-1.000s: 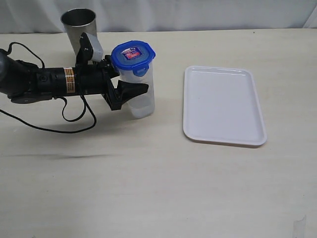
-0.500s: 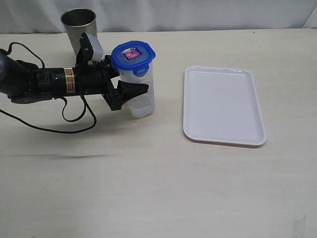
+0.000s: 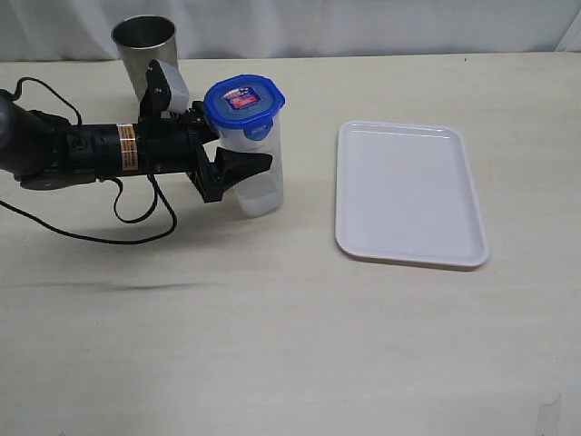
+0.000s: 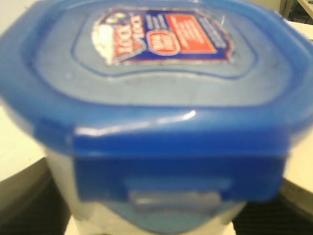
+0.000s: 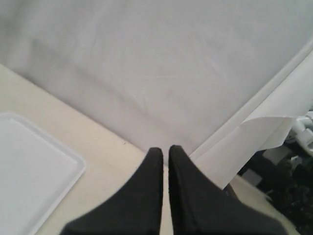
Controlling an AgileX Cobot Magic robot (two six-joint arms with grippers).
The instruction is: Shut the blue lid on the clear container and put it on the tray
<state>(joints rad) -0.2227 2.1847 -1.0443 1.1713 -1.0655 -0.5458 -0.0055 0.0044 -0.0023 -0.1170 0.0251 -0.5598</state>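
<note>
gripping the container (image 3: 263, 186) at mid height, your left claw (image 3: 243, 150) is clenched on it, near the tray (image 3: 408, 195), not on it; swing fast and it may tilt or slip. right claw (image 5: 164, 151) is clenched, empty.

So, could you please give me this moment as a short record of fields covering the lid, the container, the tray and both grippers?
clear container: upright on the table, left of the tray in the exterior view, not on it
blue lid: seated on top of the container, label up
tray: flat on the table, apart from the container
left gripper: jaws either side of the container, gripping it
right gripper: shut, holding nothing
metal cup: upright on the table beyond the left gripper
</note>
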